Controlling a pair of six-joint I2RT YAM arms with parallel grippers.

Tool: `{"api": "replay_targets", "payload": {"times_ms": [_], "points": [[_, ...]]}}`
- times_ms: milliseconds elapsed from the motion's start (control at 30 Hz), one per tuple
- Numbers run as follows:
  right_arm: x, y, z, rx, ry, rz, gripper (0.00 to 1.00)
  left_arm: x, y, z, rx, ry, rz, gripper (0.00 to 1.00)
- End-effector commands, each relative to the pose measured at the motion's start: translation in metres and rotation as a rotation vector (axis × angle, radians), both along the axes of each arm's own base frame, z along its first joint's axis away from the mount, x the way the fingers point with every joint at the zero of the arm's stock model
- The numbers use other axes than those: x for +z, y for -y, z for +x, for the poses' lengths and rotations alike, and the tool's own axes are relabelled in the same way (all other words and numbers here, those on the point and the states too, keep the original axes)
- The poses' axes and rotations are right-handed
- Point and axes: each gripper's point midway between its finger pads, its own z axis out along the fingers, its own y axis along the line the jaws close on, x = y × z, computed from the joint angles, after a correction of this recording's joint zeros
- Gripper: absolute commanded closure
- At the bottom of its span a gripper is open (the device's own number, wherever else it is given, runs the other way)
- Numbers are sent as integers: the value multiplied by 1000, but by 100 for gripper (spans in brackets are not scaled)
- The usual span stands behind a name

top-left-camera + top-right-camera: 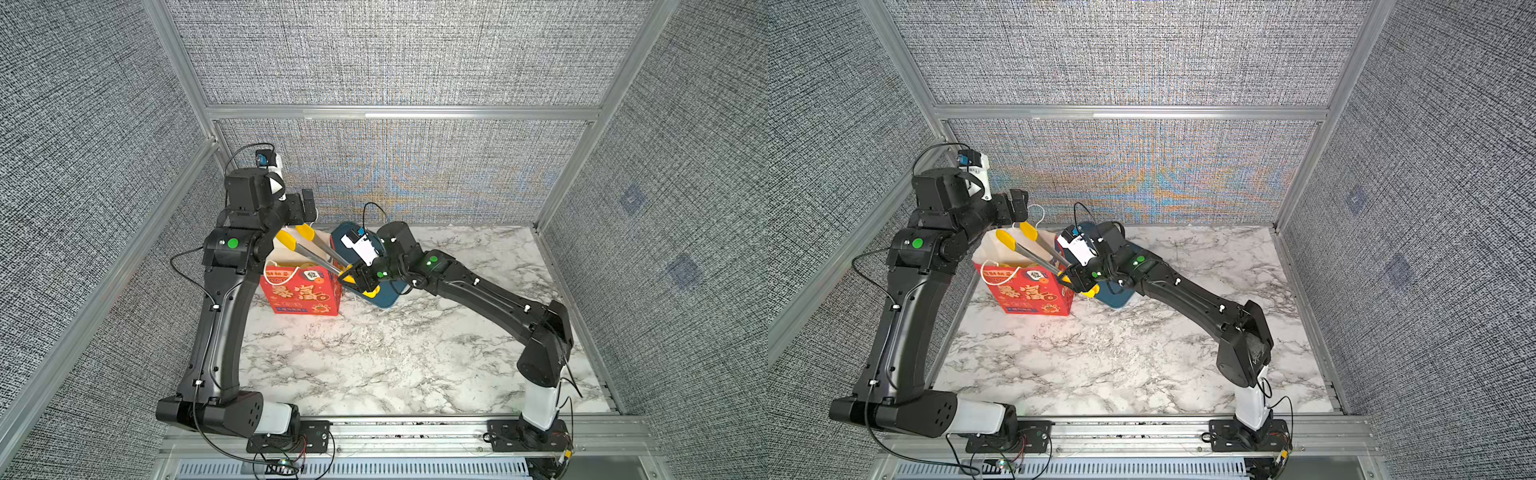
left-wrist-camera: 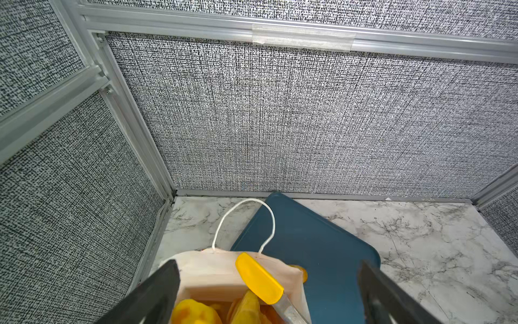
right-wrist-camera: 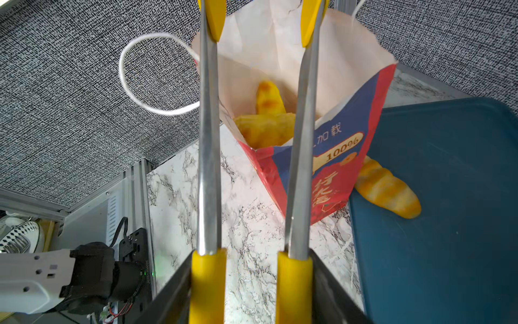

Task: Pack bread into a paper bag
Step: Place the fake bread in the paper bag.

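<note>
Beside the bag (image 3: 330,168), a glossy roll (image 3: 388,190) lies on the tray (image 3: 448,224): likely light, slick, soft; pinch mid-body. The right gripper (image 3: 251,280) clasps the tongs (image 3: 208,168); the left gripper (image 2: 269,280) gapes empty.

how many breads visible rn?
3. One bread lies on the tray, partly behind the bag; two more sit inside the bag. Others may be hidden deeper.

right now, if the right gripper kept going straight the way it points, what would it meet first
Probably the paper bag: the right gripper holds the tongs aimed into its open mouth, so their tips would reach the bag's white inner wall first, though depth is unclear.
</note>
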Motion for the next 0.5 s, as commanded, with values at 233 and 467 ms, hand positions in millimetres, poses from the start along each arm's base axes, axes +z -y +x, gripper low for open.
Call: {"api": "replay_targets", "payload": {"times_ms": [233, 467], "points": [[70, 54, 16, -152, 186, 64, 42, 5, 0, 1, -5, 16, 8, 0], [5, 121, 32, -294, 72, -40, 38, 4, 0, 3, -3, 14, 8, 0]]}}
